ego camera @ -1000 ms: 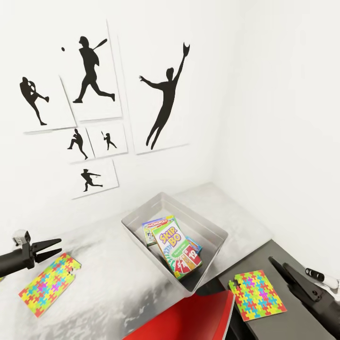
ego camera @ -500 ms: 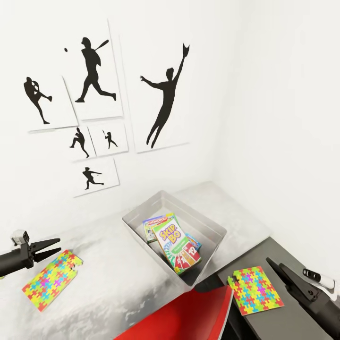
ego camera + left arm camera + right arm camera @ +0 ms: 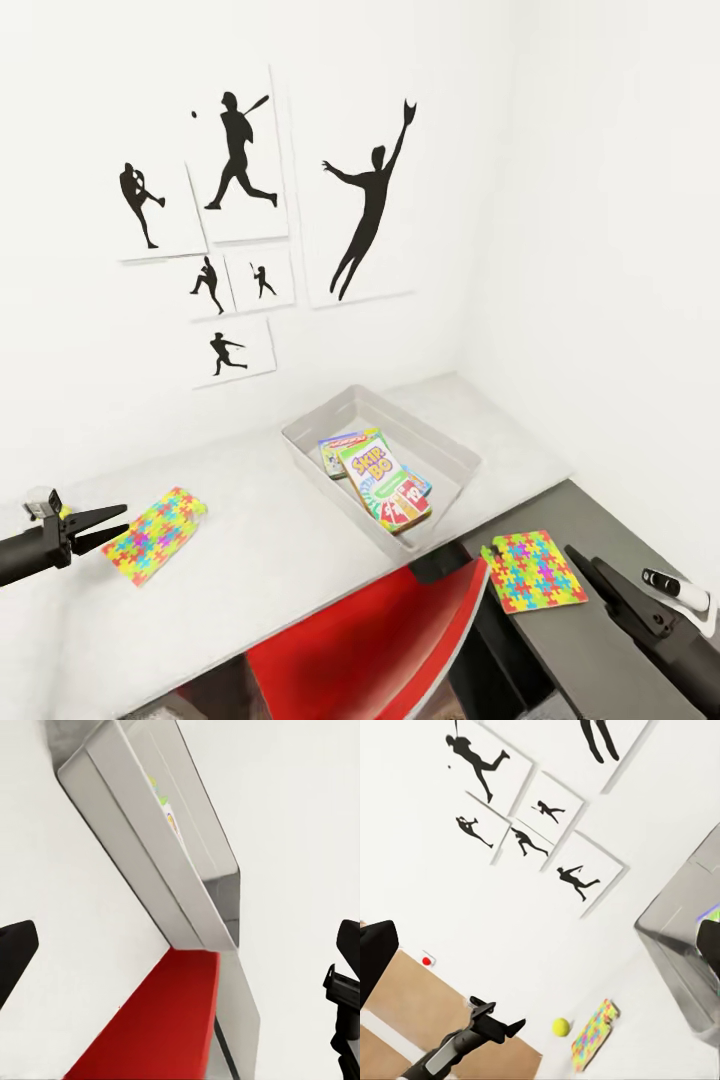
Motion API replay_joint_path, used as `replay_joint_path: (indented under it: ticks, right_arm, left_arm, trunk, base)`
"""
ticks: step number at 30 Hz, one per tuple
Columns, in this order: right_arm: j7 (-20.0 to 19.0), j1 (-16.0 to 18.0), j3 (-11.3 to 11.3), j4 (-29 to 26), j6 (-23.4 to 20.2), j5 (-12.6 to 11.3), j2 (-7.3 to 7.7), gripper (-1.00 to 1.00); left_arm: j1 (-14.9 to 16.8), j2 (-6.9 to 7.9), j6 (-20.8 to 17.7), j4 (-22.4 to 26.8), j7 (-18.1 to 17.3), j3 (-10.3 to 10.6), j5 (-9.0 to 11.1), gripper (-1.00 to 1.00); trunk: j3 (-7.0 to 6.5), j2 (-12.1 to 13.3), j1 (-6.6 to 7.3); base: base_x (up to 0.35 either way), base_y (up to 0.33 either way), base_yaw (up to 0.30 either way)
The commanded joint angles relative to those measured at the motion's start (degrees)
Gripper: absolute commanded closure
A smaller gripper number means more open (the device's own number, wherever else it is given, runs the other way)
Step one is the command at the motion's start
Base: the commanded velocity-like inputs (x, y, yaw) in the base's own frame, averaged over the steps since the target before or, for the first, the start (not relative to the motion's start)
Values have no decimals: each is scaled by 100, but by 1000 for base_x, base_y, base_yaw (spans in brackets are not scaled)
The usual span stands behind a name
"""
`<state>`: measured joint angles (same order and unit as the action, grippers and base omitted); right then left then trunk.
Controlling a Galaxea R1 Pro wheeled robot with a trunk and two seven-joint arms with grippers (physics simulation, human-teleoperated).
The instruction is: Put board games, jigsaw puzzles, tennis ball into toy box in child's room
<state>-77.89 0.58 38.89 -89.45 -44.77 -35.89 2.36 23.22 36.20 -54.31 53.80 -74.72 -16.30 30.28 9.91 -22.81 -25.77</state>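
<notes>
The toy box [image 3: 303, 445] stands on the light grey table [image 3: 260, 570] by the wall. Three board games lie in it: a green Skip-Bo box [image 3: 385, 487] on top, a Monopoly box [image 3: 337, 451] and a blue one [image 3: 419, 483] beneath. One jigsaw puzzle [image 3: 155, 520] lies on the table just right of my open, empty left gripper [image 3: 112, 520]. The other jigsaw puzzle [image 3: 533, 570] rests on the dark lower section, just left of my right gripper [image 3: 585, 565], whose fingers are spread wide. The right wrist view shows the tennis ball [image 3: 560, 1026] beside the left puzzle [image 3: 594, 1033].
A red chair [image 3: 380, 640] stands against the table front, below the toy box. The white and black thing at far right is part of my right arm. Black silhouette pictures [image 3: 240, 150] hang on the white wall.
The whole picture has shifted: the camera moved, so pictures and table sit further right and more of the red chair shows. Both grippers hold their places in view.
</notes>
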Motion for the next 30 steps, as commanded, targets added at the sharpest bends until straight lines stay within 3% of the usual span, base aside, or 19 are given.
replay_joint_path:
  ticks: [1, 8, 19, 30]
  right_arm:
    - [-7, 3, 4, -1, -49, -14, 1, -100]
    - [-7, 3, 4, -2, -51, -14, 2, -100]
    - [-1, 3, 14, -2, -49, -14, 4, -100]
    - [16, 3, 7, -3, -49, -14, 2, -100]
  left_arm:
    - [7, 1, -47, -1, -9, 4, 13, -100]
    - [7, 1, -38, -1, -14, -2, 13, -100]
    - [6, 1, -36, -1, -15, -5, 13, -100]
    - [2, 1, -36, -1, -9, -8, 13, -100]
  trunk:
    - [12, -11, -1]
    - [12, -11, -1]
    - [12, -11, -1]
    - [12, -11, -1]
  base:
    - [-170, 0, 255]
    - [-139, 11, 258]
    - [-69, 55, 28]
    - [-2, 240, 89]
